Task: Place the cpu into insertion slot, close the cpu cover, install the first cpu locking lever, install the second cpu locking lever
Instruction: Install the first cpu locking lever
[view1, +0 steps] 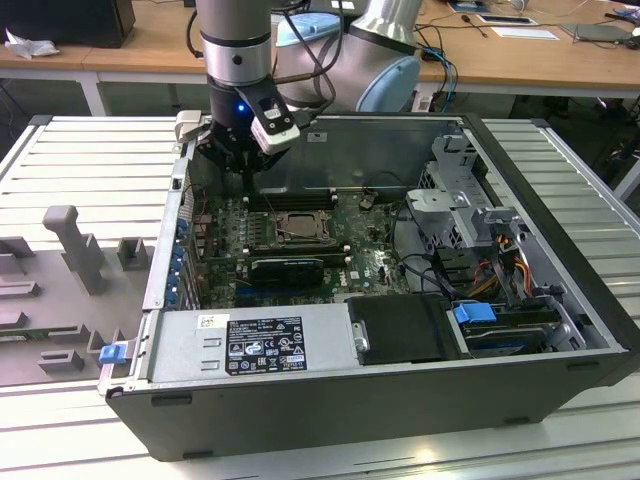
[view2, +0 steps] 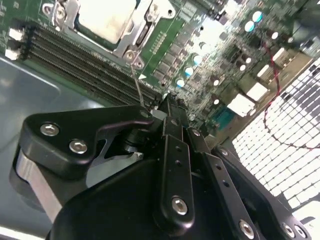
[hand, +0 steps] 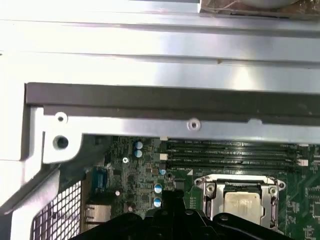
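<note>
The cpu (hand: 243, 204) is seen seated in the insertion slot (view1: 289, 228), with the cpu cover (hand: 240, 186) laid flat around it.

In both wrist views the chip's pale metal top (view2: 107, 17) is framed by the cover, and a thin locking lever (view2: 136, 82) is seen running from the socket corner toward the gripper (view2: 167, 107). The gripper's fingers are pressed together with nothing gripped between them, and it is held just beside the slot, above the green motherboard (view1: 365, 265) inside the open computer case (view1: 380, 400).
</note>
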